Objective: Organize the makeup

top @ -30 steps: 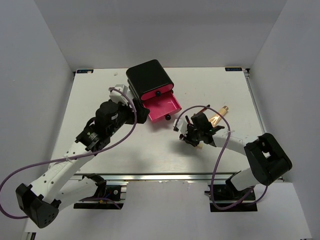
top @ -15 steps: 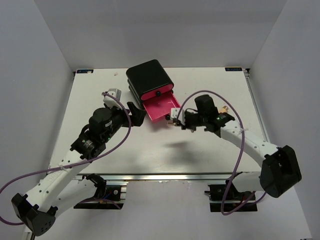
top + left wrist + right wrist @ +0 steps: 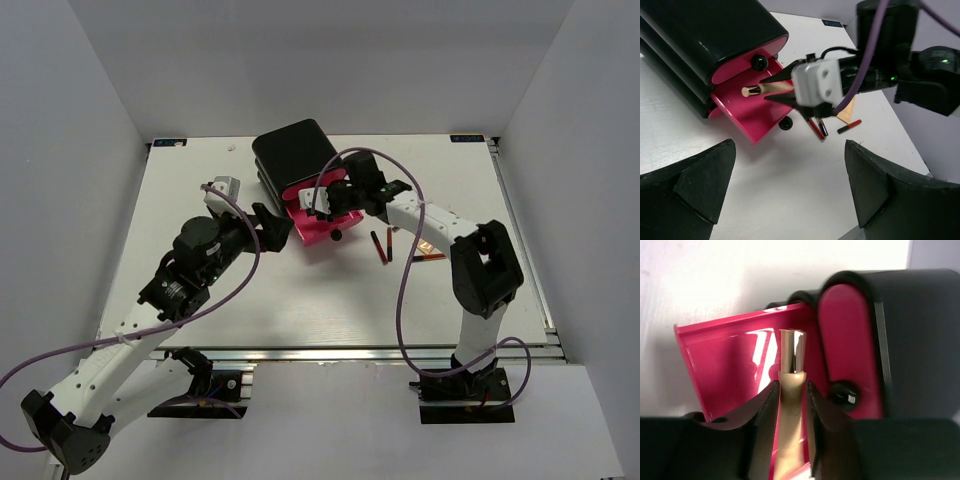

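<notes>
My right gripper (image 3: 791,385) is shut on the slim gold-beige stick (image 3: 791,370), its gold cap pointing forward. It holds the stick over the open pink drawer (image 3: 730,365) of the black box (image 3: 920,340). The left wrist view shows the same: the stick (image 3: 767,89) in the right gripper (image 3: 785,85) above the drawer (image 3: 747,117). Two thin dark-red lip sticks (image 3: 380,245) lie on the table right of the drawer. A third one (image 3: 428,257) lies beside the peach tube (image 3: 425,247). My left gripper (image 3: 275,228) is open and empty, just left of the drawer.
The black box (image 3: 297,152) stands at the back middle of the white table (image 3: 200,290), its lower drawer pulled out toward me. The right arm reaches across the lip sticks. Grey walls close in the left and right sides.
My right gripper has swung from the middle-right of the table up and left to the open drawer, carrying the stick. The left arm has barely shifted.
</notes>
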Robot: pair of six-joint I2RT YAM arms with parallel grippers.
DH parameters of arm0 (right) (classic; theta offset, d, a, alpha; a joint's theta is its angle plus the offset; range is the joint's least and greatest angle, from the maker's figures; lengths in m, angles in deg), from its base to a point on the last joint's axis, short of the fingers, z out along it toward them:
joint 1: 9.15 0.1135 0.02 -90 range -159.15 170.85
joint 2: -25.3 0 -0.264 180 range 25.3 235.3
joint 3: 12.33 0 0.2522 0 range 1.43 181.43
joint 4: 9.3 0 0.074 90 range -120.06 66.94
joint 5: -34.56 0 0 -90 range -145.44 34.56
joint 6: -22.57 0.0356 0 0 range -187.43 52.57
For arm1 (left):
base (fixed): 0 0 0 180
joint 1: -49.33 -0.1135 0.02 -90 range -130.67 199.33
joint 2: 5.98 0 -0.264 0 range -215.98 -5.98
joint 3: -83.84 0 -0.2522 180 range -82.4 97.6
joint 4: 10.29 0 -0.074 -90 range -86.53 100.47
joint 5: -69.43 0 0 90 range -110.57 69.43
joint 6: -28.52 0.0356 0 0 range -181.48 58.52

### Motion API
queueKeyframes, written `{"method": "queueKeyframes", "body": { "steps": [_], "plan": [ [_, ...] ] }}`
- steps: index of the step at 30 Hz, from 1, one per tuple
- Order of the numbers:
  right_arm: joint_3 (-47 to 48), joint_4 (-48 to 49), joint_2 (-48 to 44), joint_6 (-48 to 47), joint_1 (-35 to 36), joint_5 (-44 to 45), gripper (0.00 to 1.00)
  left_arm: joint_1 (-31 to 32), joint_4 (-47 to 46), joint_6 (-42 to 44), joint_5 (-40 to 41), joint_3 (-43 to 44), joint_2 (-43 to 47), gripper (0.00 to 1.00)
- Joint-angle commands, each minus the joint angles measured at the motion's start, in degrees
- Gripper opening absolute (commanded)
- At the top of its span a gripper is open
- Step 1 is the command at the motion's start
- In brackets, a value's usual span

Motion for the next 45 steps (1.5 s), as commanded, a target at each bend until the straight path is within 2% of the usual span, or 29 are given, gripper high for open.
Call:
{"method": "queueKeyframes", "body": {
  "steps": [1,2,5,9,10,11,13,14,15,16,18,19,20,22,23,24,26,28,30,32,34,35,36,39,45],
  "plan": [
    [3.4,-1.9,0.0,-3.3,0.6,0.5,0.40,-0.1,-0.9,0.3,-2.0,0.4,1.0,0.98],
    [2.8,-1.6,-0.2,-3.4,0.6,0.6,0.49,-0.1,-1.0,0.2,-2.0,0.5,0.8,0.98],
    [-0.3,0.5,-1.4,-3.2,0.6,0.8,0.59,0.0,-2.2,0.7,-2.9,0.5,-0.4,0.98],
    [-1.2,2.0,-4.3,3.8,0.3,2.5,0.60,-0.1,-3.7,1.4,-5.2,2.5,-4.2,0.96],
    [-2.3,3.7,-5.2,7.2,-0.3,4.7,0.60,-0.1,-3.7,1.4,-5.6,3.2,-5.4,0.94],
    [-3.5,9.6,-6.5,16.2,-1.0,6.6,0.60,-0.1,-3.4,1.5,-5.8,4.3,-6.7,0.92],
    [-8.6,17.8,-10.8,27.9,-4.1,14.4,0.66,-0.1,-3.8,2.2,-9.9,6.7,-11.1,0.78],
    [-10.1,20.8,-13.1,41.5,-6.0,17.1,0.76,-0.1,-4.9,2.3,-11.2,7.3,-12.5,0.68],
    [-10.9,21.7,-13.8,48.1,-8.2,19.1,0.79,-0.1,-6.0,2.2,-14.1,7.9,-15.4,0.55],
    [-10.7,19.4,-14.0,54.2,-13.9,18.7,0.78,-0.1,-6.9,2.2,-15.2,9.2,-16.9,0.31],
    [-7.8,8.6,-12.8,67.9,-20.6,14.6,0.66,-0.1,-9.3,1.7,-18.8,11.0,-20.5,0.25],
    [-8.5,7.5,-13.0,70.8,-26.3,13.1,0.60,-0.1,-10.3,1.8,-20.1,13.5,-24.4,0.28],
    [-12.1,7.5,-15.1,72.0,-28.9,13.0,0.57,0.0,-10.4,1.8,-21.5,15.0,-26.8,0.32],
    [-14.3,4.8,-16.6,72.8,-33.9,16.0,0.53,0.8,-10.8,1.9,-24.1,18.6,-33.8,0.50],
    [-14.1,2.2,-16.7,73.7,-34.6,18.4,0.50,1.4,-10.6,3.0,-24.3,22.6,-36.1,0.63],
    [-13.7,-0.4,-16.4,75.1,-37.2,20.7,0.52,2.6,-10.3,3.8,-24.5,24.7,-38.4,0.68],
    [-12.8,-9.5,-14.6,80.6,-38.3,25.2,0.60,3.3,-10.0,5.1,-25.2,30.1,-44.8,0.75],
    [-13.1,-14.2,-13.3,84.7,-39.7,23.5,0.65,4.5,-10.4,6.2,-25.8,33.3,-48.7,0.82],
    [-14.9,-14.4,-13.0,86.3,-40.9,22.7,0.67,6.5,-10.6,7.5,-25.5,38.5,-54.6,0.91],
    [-16.5,-10.3,-15.2,85.8,-42.4,23.8,0.72,7.9,-9.7,9.6,-24.6,45.9,-62.1,0.93],
    [-16.2,-8.3,-17.5,81.4,-43.8,23.9,0.78,10.1,-9.0,9.5,-23.4,51.2,-67.6,0.94],
    [-15.9,-6.8,-18.0,80.1,-44.8,22.7,0.79,10.8,-9.5,9.4,-21.9,53.5,-72.5,0.94],
    [-15.2,-6.0,-18.3,78.6,-47.8,15.7,0.79,12.1,-10.5,9.1,-21.3,56.9,-74.7,0.94],
    [-14.6,-5.1,-18.9,76.7,-52.9,8.5,0.75,14.8,-16.0,8.6,-20.0,61.9,-82.4,0.94],
    [-17.3,-1.2,-23.5,76.9,-56.7,5.8,0.70,19.0,-18.0,12.6,-13.5,72.2,-94.5,0.94]
  ]
}}
